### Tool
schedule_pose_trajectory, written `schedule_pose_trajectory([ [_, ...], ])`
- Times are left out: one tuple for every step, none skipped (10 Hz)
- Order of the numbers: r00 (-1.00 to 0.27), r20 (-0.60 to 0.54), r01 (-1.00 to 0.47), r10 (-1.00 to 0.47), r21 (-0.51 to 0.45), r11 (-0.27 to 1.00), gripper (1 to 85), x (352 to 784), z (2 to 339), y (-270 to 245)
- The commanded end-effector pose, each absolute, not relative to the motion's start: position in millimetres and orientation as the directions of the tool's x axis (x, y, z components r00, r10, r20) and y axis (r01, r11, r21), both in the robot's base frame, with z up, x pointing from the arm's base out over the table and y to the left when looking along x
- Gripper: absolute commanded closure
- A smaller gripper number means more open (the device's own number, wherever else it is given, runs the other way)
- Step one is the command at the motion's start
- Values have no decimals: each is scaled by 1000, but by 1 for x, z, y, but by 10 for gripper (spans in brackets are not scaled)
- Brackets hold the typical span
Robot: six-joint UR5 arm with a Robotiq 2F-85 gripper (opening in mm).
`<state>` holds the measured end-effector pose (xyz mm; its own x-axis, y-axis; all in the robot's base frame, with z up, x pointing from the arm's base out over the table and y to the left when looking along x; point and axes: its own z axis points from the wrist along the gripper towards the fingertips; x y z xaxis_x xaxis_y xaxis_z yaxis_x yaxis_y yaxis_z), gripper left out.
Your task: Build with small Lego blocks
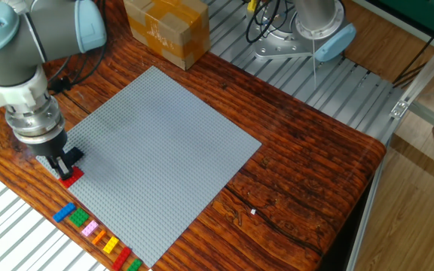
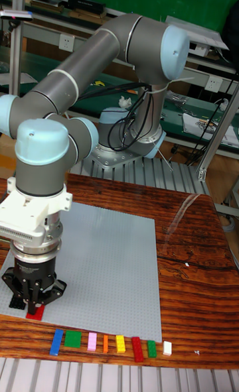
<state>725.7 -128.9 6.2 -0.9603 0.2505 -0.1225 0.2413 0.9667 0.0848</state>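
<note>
A UR5 arm bends low over the near-left corner of the grey baseplate point(image 1: 164, 143), its gripper point(image 1: 64, 163) pointed straight down at a red brick point(image 1: 71, 178) that sits on the plate's studs with a black brick point(image 1: 74, 156) just beside it. The fingers point(image 2: 28, 297) are shut together on top of the red brick. The rest of the small Lego blocks wait in a row along the plate's front edge: blue point(image 2: 57, 341), green point(image 2: 72, 339), pink point(image 2: 91, 342), orange point(image 2: 105, 343), yellow point(image 2: 120, 343), a second red point(image 2: 137, 349), a smaller green point(image 2: 151, 348) and a white one point(image 2: 167, 347) at the end. The risk here looks to lie in alignment: a brick pressed down slightly off the stud grid could jam, tilt or pop sideways, and a finger tip descending this close could nudge the black neighbour out of its seat. A lift with a weak grip might also leave the red brick behind — or drag it askew across the studs. The cardboard box point(image 1: 166, 28) at the far corner sits well apart and poses no hazard.
</note>
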Motion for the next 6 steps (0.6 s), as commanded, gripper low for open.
schedule_pose_trajectory([
  [-956, -114, 264, 272, 77, 961, 847, 727, 13, -125],
  [-951, -123, 275, 283, 73, 959, 847, 731, 10, -120],
  [-951, -123, 277, 284, 75, 958, 847, 732, 9, -119],
  [-952, -123, 274, 281, 73, 959, 847, 731, 10, -120],
  [-952, -124, 273, 279, 68, 960, 847, 730, 10, -120],
  [-952, -126, 273, 278, 61, 960, 847, 729, 10, -120],
])
